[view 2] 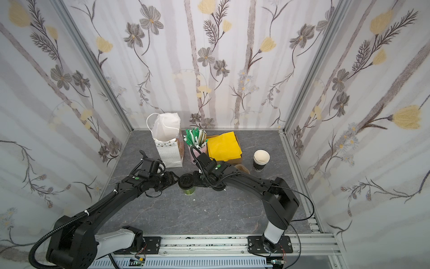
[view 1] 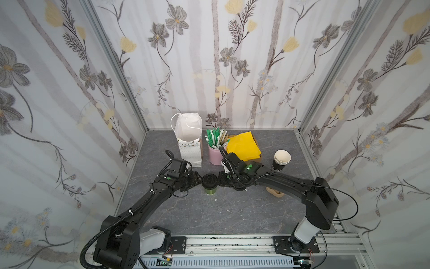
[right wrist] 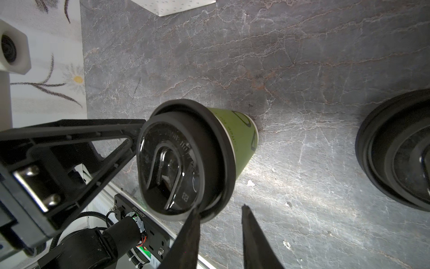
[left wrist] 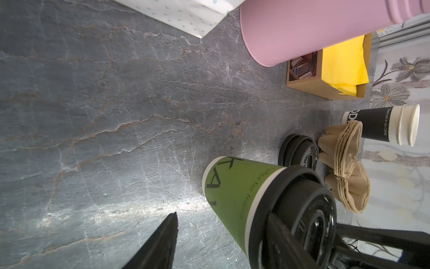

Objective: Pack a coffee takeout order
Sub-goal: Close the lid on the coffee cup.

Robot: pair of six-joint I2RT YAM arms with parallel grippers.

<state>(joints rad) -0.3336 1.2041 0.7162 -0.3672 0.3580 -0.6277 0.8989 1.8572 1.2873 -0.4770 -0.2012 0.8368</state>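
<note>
Green cup (view 1: 210, 191) stands upright, black lid (view 1: 209, 180) facing up.

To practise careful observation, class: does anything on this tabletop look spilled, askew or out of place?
Small white scraps lie loose on the grey tabletop beside the green cup, like stray litter. The yellow napkins sit skewed, overhanging their box. Nothing looks tipped or spilled.

"for friend" on the green cup (left wrist: 232, 193); "to our COFFEE" on the black cup (left wrist: 374, 123)
</note>
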